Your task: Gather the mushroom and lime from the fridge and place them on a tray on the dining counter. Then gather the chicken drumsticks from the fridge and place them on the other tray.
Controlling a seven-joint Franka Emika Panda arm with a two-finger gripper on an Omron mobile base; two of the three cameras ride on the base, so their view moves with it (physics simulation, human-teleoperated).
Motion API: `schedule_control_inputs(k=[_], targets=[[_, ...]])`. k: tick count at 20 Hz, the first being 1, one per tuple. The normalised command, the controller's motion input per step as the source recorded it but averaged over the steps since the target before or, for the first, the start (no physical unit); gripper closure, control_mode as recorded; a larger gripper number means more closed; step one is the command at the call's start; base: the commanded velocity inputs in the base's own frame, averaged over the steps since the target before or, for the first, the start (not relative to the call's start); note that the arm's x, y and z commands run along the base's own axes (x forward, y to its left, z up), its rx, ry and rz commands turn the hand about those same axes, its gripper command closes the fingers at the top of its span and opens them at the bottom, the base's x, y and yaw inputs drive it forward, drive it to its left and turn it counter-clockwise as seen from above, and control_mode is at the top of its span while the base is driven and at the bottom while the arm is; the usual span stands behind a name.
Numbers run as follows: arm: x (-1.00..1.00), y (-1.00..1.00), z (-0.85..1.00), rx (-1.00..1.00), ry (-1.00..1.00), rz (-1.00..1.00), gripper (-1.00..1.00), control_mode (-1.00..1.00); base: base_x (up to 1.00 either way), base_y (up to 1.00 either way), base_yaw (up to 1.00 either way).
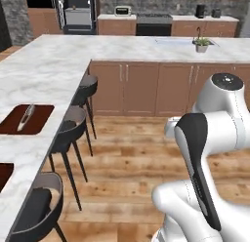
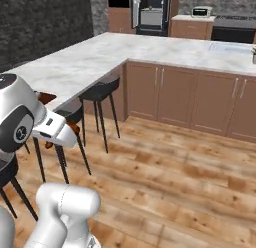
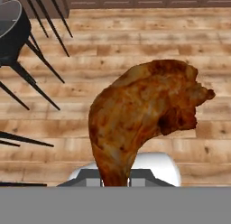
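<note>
A browned chicken drumstick [image 3: 144, 114] hangs over the wooden floor in the hand view, its thin end down between the fingers of my gripper [image 3: 115, 181], which is shut on it. In the left base view a dark red tray [image 1: 39, 120] lies on the marble dining counter [image 1: 53, 70], left of my arm, with a pale elongated item [image 1: 26, 117] on it that is too small to name. A corner of a second tray [image 1: 3, 175] shows at the left edge. The open fridge [image 1: 77, 11] stands far back. The mushroom and lime are out of view.
Black bar stools [image 1: 72, 131] line the counter's near side, one close on the left [image 1: 38, 207]. Brown base cabinets [image 1: 146, 87] run under the far counter with a sink and a potted plant [image 1: 201, 43]. Open wooden floor [image 1: 127, 177] lies between them.
</note>
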Motion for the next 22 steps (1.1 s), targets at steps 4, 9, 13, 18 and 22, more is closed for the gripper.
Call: schedule_control_inputs(k=[4,9,13,18,22], targets=[[0.0,0.0,0.0,0.0,0.0,0.0,1.0,1.0,0.85,-0.26,0.44],[0.0,0.0,0.0,0.0,0.0,0.0,1.0,1.0,0.74,-0.25,0.45],[0.0,0.0,0.0,0.0,0.0,0.0,1.0,1.0,0.72,-0.26,0.46],[0.0,0.0,0.0,0.0,0.0,0.0,1.0,1.0,0.7,-0.22,0.48],[0.0,0.0,0.0,0.0,0.0,0.0,1.0,1.0,0.52,-0.21,0.51]])
